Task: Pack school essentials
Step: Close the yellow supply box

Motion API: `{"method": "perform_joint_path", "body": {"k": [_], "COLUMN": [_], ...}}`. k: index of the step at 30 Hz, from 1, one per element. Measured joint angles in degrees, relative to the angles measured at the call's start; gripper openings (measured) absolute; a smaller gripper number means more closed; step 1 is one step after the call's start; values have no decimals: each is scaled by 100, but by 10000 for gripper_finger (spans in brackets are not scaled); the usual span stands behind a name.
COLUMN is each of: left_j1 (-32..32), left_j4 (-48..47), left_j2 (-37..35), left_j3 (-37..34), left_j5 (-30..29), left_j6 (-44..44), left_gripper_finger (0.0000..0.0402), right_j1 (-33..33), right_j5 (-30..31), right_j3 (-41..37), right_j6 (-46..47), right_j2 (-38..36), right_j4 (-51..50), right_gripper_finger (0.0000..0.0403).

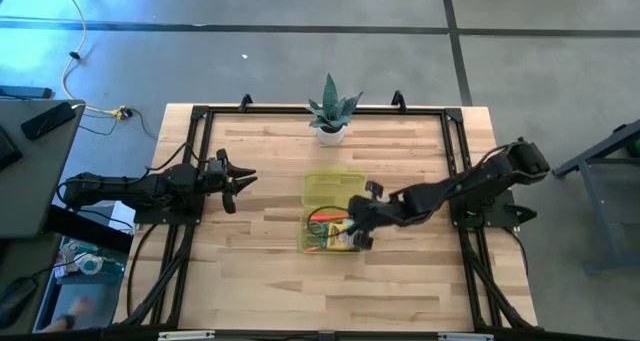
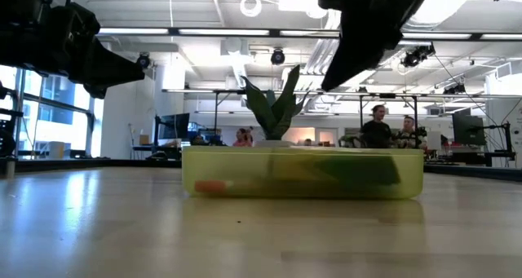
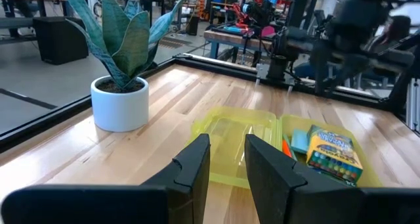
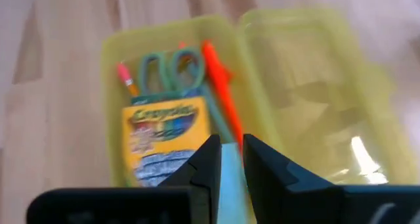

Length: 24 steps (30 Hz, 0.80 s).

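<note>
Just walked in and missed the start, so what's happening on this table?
The robot is packing school supplies into an open yellow-green plastic case mid-table. The right gripper hovers over the filled half, fingers nearly together, empty. Inside lie a crayon box, green-handled scissors, an orange pen and a pencil. The lid half lies open. The left gripper waits at the table's left, holding nothing. A potted plant stands behind.

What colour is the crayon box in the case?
Yellow with green, on the crayon box; clearest in the left wrist view.
</note>
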Motion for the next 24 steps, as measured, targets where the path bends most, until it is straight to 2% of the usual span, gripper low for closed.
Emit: {"method": "perform_joint_path", "body": {"k": [4, 9, 18, 24], "left_j1": [0, 1, 0, 1], "left_j4": [-1, -2, -2, 0], "left_j2": [-2, 0, -1, 0], "left_j3": [0, 0, 0, 0], "left_j5": [0, 2, 0, 1], "left_j6": [0, 0, 0, 0], "left_gripper_finger": [86, 86, 86, 86], "right_j1": [-373, -911, -1754, -2304], "right_j5": [-39, -435, -1004, -1337], "right_j3": [0, -4, -614, -1090], "right_j6": [-276, -589, -1413, -1877], "right_j2": [-228, -255, -255, -255], "right_j4": [-269, -447, 231, 863], "right_gripper_finger": [74, 116, 236, 274]}}
